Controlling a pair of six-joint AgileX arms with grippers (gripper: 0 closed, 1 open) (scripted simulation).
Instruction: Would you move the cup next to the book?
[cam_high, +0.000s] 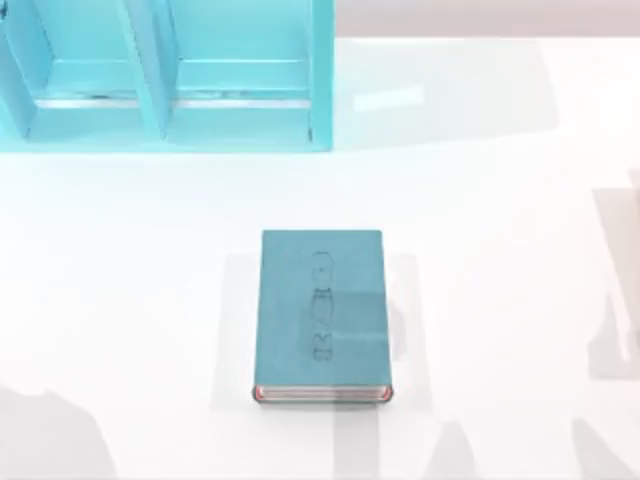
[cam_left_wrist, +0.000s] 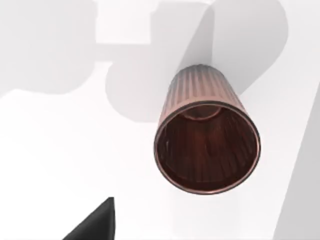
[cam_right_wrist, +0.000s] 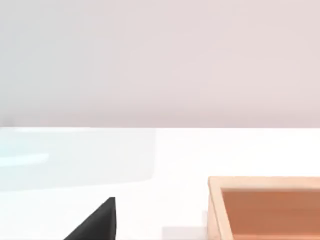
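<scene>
Cup: the reddish-brown ribbed cup (cam_left_wrist: 206, 137) stands upright on the white table (cam_left_wrist: 60, 150), seen by the left wrist camera from above and a little to one side, so its dark inside and round rim face the camera. It is close below the left gripper, free of it, with bare table all round.

Left gripper: one dark fingertip (cam_left_wrist: 97, 222) pokes into the left wrist view, near the cup but apart from it. I cannot tell whether the fingers are spread or closed, since just one tip is visible.

Book: the teal-blue book (cam_high: 323, 312) lies flat near the middle of the table in the top view, cover up, with a faint embossed mark down the cover and its reddish page edges on the near short side. Nothing touches it.

Shelf unit: a lighter turquoise shelf unit (cam_high: 165, 75) stands at the far left of the table, well apart from the book.

Right gripper: one dark fingertip (cam_right_wrist: 95, 222) shows in the right wrist view, above the white table. I cannot tell how its fingers stand.

Wooden box: an open, light orange-brown box (cam_right_wrist: 265, 207) sits on the table ahead of the right gripper, apart from the fingertip.
</scene>
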